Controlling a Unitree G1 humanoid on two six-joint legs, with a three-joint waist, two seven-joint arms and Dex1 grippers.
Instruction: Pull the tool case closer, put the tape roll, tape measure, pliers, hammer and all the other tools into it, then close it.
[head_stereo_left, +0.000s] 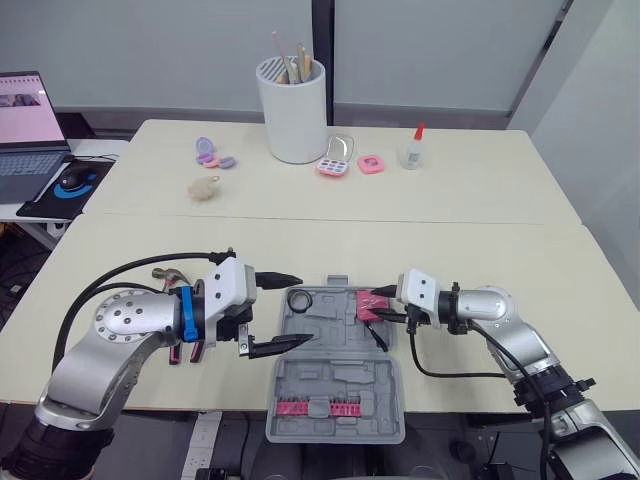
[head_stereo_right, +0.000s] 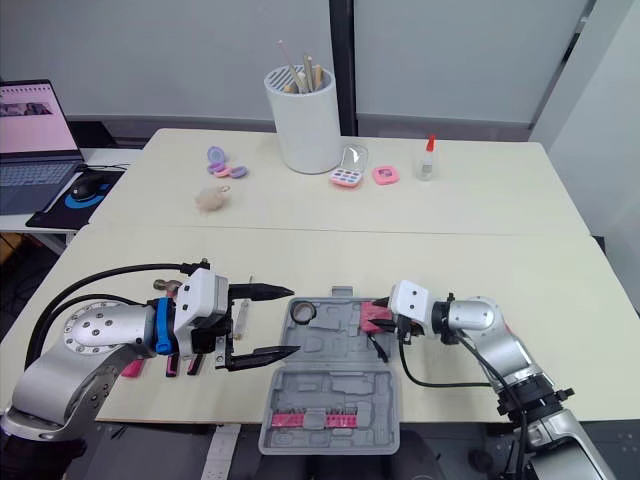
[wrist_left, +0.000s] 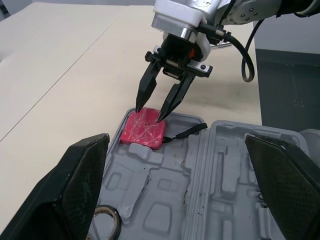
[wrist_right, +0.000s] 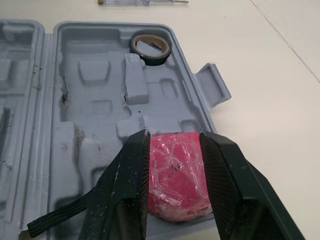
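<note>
Two cream tables (head_stereo_left: 480, 240) butted together, with bare top beyond and to the right of the tool case (head_stereo_left: 335, 385). The case lies open at the front edge, its near half partly overhanging. Tape roll (head_stereo_left: 299, 300) sits in the far left corner, tape measure (wrist_left: 144, 129) in the far right. Right gripper (wrist_left: 149, 114): fingers slightly parted, tips on the tape measure's sides. Left gripper (head_stereo_right: 293, 320): spread wide, just left of the case. Hammer head (head_stereo_left: 166, 272) and pink handles (head_stereo_right: 170, 366) are mostly hidden under the left arm.

Hammer (head_stereo_left: 166, 272) and pink-handled tools (head_stereo_left: 174, 353) lie mostly hidden behind the left gripper (head_stereo_left: 305, 309). Laptop (head_stereo_left: 20, 110) is cut off by the frame edge. Tape measure (wrist_right: 175, 175) has its flanks covered by the fingers (wrist_right: 125, 190) of the right gripper (wrist_right: 175, 135). Contents of the white cup (head_stereo_left: 293, 120) are long thin sticks.
</note>
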